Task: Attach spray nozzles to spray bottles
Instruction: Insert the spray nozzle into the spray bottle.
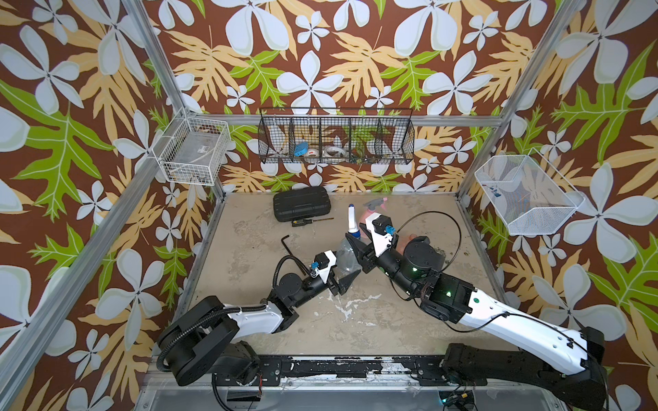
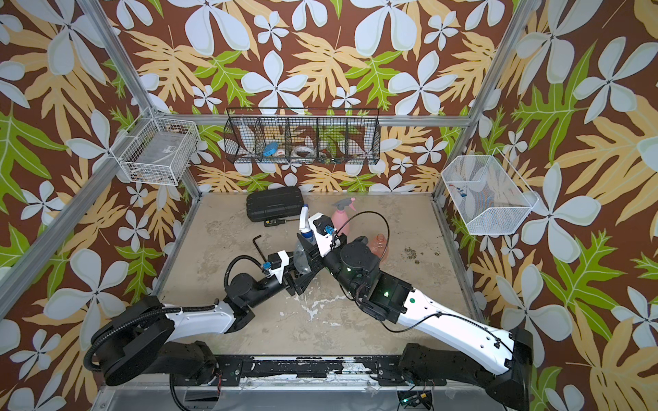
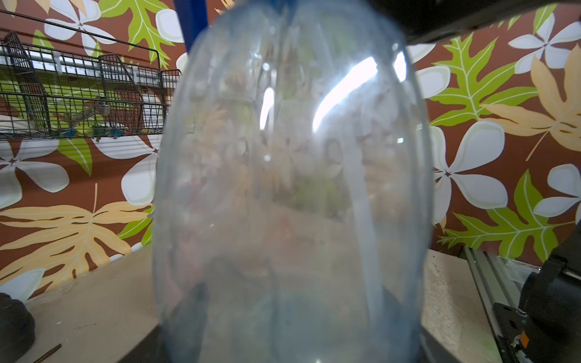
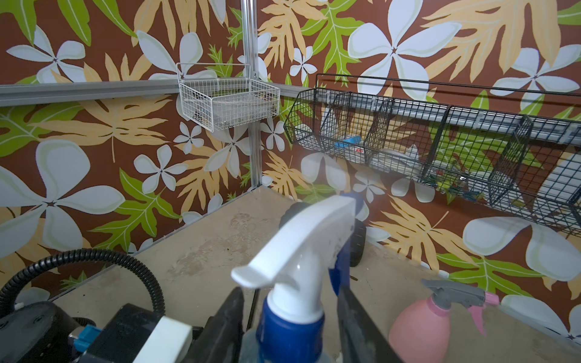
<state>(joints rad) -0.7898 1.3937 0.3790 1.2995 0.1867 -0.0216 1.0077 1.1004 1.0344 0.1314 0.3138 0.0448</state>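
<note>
The right gripper's fingers stand apart on either side of the blue collar of the white and blue nozzle, with a narrow gap visible on each side. The nozzle sits on the neck of the clear bluish bottle, spout pointing toward the back wall; whether it is fully screwed down cannot be told. Lower on the same bottle, the left gripper is clamped across the rounded body, which fills the left wrist view. The bottle is near the middle of the table, where the two arms converge from the front corners. Just behind the right gripper stands the pink bottle, already wearing its pink and grey nozzle. The orange bottle, uncapped, stands close beside the right wrist. The hex key lies just left of the left gripper. The black case and a small hand tool lie along the back edge. Bare tabletop runs from the hex key to the left frame rail, along the front edge between the arm bases, and right of the orange bottle to the right rail.
</note>
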